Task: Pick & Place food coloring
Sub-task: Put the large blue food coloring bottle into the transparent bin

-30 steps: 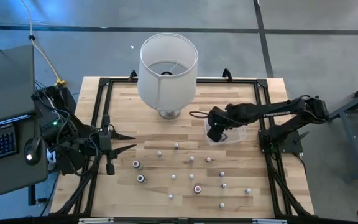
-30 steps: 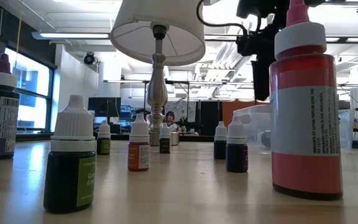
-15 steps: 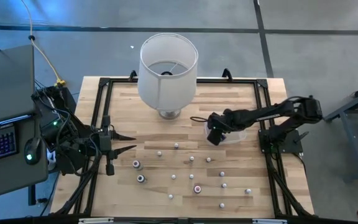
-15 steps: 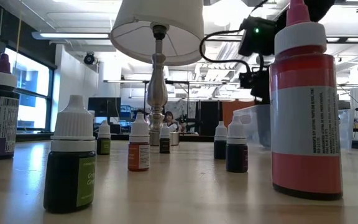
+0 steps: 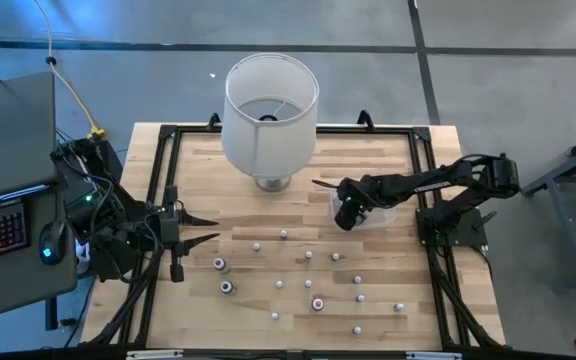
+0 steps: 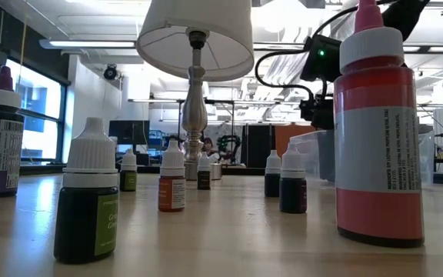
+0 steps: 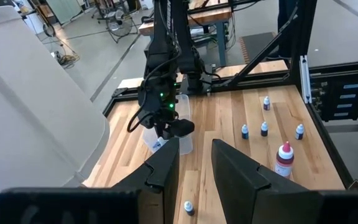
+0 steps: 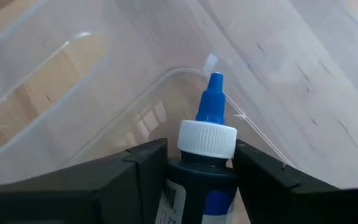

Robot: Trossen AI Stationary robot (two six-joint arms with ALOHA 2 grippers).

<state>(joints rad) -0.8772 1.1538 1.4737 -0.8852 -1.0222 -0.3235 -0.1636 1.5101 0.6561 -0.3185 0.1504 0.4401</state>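
Observation:
My right gripper (image 5: 346,212) is over the clear plastic tub (image 5: 378,216) at the table's right middle. It is shut on a food coloring bottle (image 8: 205,155) with a dark body, a white cap and a blue tip. Several small white-capped bottles (image 5: 308,256) stand upright on the wood nearer the front edge. One of them is a taller red bottle (image 6: 375,131). My left gripper (image 5: 204,228) is open and empty at the table's left side, and its fingers show in the left wrist view (image 7: 194,167). My right gripper pinches the bottle's dark body (image 8: 194,182), just under the white cap (image 8: 207,139), between its two fingers (image 8: 143,167). The bottle lies along the fingers, and its cap and blue tip stick out past them toward the tub's wall (image 8: 104,74). It is clear of the table.
A lamp with a big white shade (image 5: 271,108) stands at the far middle of the table, just left of the tub. A black frame (image 5: 164,170) runs round the tabletop. A laptop and cables (image 5: 8,190) lie beyond the left edge.
My right arm has come down lower over the clear tub with the bottle still in its gripper. The bottles on the table have kept still.

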